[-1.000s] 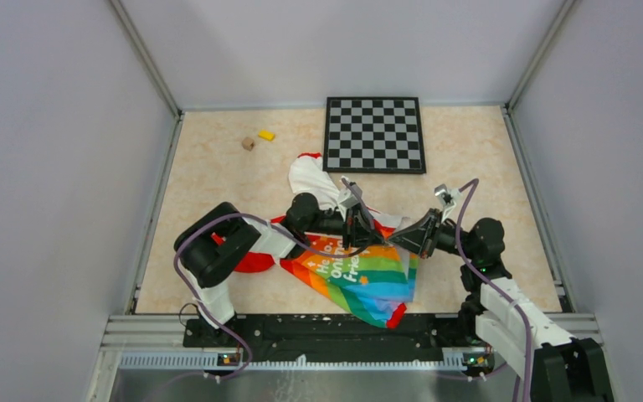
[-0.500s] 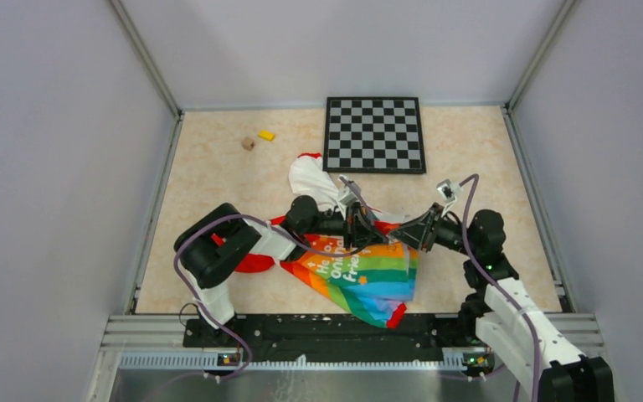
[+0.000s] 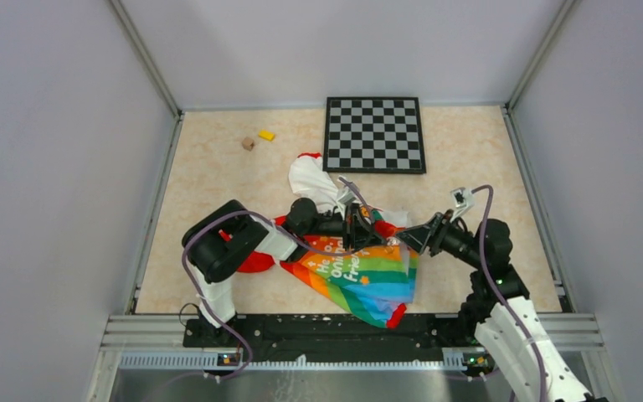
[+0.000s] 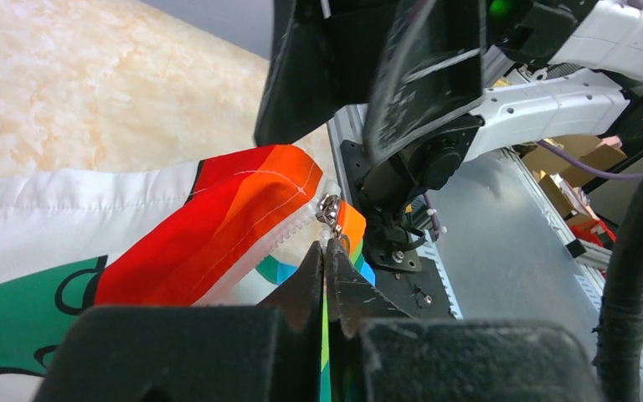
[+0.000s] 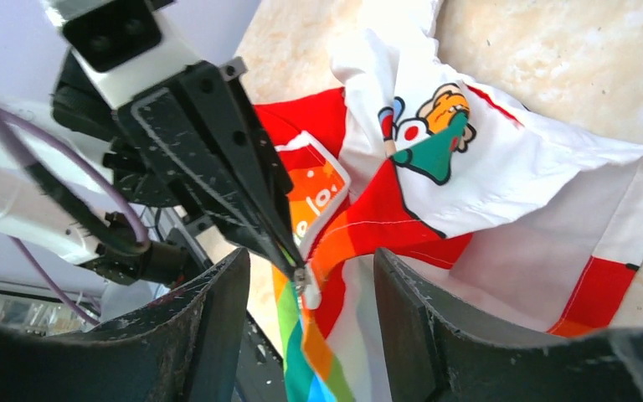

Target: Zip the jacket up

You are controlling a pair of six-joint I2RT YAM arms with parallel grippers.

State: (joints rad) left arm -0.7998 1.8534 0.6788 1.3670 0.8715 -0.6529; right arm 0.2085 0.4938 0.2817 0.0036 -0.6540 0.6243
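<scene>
Left wrist view shows the left end effector (image 4: 325, 251) pinched tight on the zipper pull (image 4: 331, 209), at the red-orange corner of the jacket (image 4: 176, 218) hem. In the right wrist view the right end effector (image 5: 310, 264) stands wide and holds nothing; seen from above it is at 3 o'clock of the pull. The jacket lies crumpled mid-surface (image 3: 209, 159), toward 6 o'clock. I judge the zipping hardly begun: the pull sits low, and almost all the teeth are left to close.
</scene>
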